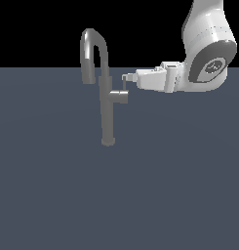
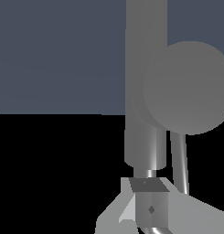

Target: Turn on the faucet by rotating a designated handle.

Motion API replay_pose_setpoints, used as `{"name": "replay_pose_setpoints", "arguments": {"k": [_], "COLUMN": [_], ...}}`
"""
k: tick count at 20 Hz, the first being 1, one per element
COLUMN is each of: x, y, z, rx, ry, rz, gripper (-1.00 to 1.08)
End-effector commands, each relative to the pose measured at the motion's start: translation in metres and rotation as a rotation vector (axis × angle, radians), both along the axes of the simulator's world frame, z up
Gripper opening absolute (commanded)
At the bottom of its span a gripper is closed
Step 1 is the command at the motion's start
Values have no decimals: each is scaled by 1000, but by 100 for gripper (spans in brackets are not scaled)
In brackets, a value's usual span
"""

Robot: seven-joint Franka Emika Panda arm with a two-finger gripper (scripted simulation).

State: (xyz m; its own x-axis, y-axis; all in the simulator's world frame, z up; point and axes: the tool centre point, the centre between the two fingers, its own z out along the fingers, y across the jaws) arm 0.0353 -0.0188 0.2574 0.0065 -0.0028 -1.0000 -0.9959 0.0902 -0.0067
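Note:
The faucet [image 1: 107, 114] is a slim grey column with an arched spout [image 1: 93, 41], standing on a small round base. The handle [image 1: 119, 96] is a short stub sticking out toward the exterior view's right, and its thin lever [image 1: 126, 86] rises from the tip. My gripper [image 1: 125, 77] reaches in from the exterior view's right, fingertips at the top of the lever. In the wrist view the handle's round end face [image 2: 189, 87] sits in front of the faucet column [image 2: 145, 55]. There the lever [image 2: 179, 160] runs beside my gripper [image 2: 150, 208], whose fingers look pressed together with nothing between them.
A flat blue-grey floor [image 1: 52, 185] surrounds the faucet base. The white arm [image 1: 209, 53] hangs over the exterior view's upper right.

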Motion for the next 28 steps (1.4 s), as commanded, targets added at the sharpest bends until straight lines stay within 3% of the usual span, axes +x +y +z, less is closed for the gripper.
{"name": "replay_pose_setpoints", "arguments": {"k": [1, 11, 13, 22, 24, 28], "x": [-3, -36, -28, -63, -54, -68], "y": [0, 3, 3, 5, 5, 6], "z": [0, 1, 3, -16, -6, -28], "rx": [0, 2, -2, 2, -1, 1], "ry": [0, -1, -11, -2, -21, -10], "rz": [0, 4, -2, 4, 1, 2], "gripper": [-100, -100, -100, -100, -100, -100]}}
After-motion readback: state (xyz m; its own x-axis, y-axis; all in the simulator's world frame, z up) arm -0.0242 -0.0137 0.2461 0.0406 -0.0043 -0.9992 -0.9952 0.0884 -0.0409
